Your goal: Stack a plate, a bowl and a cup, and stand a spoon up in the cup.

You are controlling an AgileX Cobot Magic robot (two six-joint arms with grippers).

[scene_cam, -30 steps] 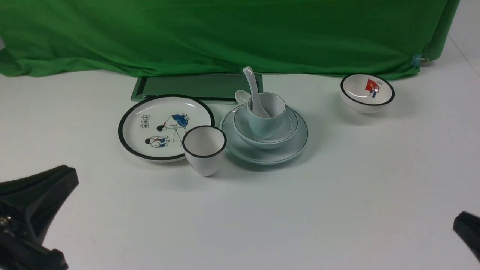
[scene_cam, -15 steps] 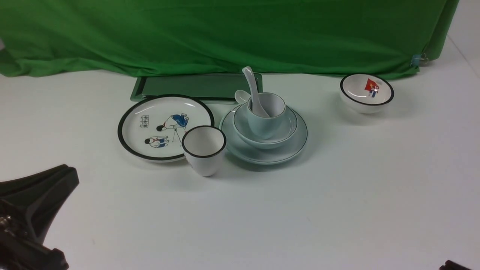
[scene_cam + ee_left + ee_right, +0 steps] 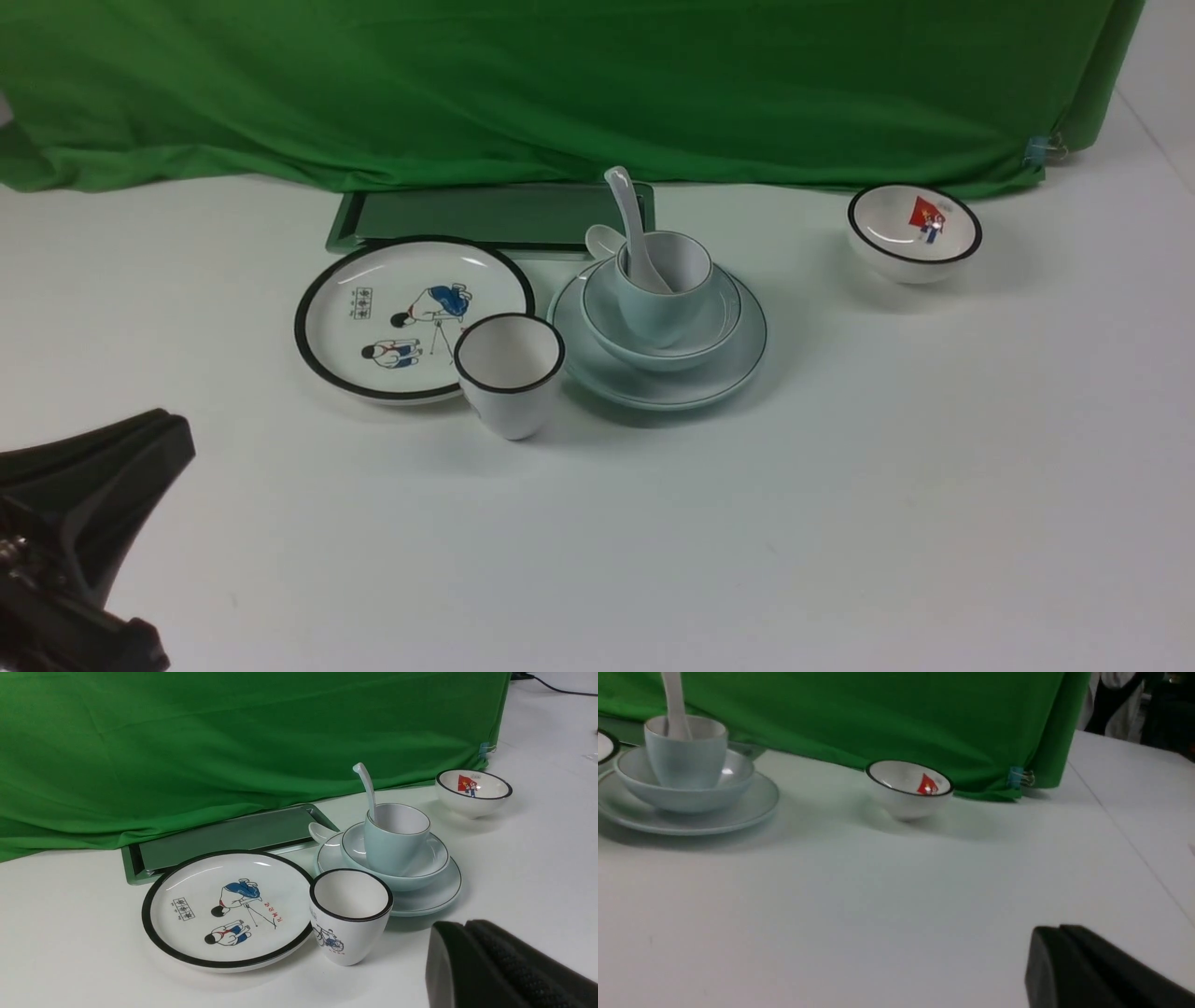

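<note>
The pale blue-green plate [image 3: 738, 355] lies mid-table with the matching bowl [image 3: 602, 322] on it and the cup [image 3: 653, 313] upright in the bowl. The white spoon [image 3: 627, 210] stands in the cup, its handle leaning up and back. My left gripper [image 3: 173, 434] hovers shut and empty at the front left, well short of the stack; in its wrist view the tips [image 3: 462, 926] are pressed together. My right gripper [image 3: 1057, 931] shows only in its wrist view, shut and empty, far from the stack [image 3: 686, 760].
A white black-rimmed plate with cartoon figures [image 3: 373, 280] sits left of the stack, with a white black-rimmed cup [image 3: 509, 383] at its front edge. A flag-picture bowl [image 3: 915, 238] stands at the back right. Behind are a green tray [image 3: 485, 215], another spoon's scoop [image 3: 602, 240] and a green cloth [image 3: 560, 84].
My right gripper has drawn back out of the front view at the lower right corner. The left gripper and the crockery have not moved.
</note>
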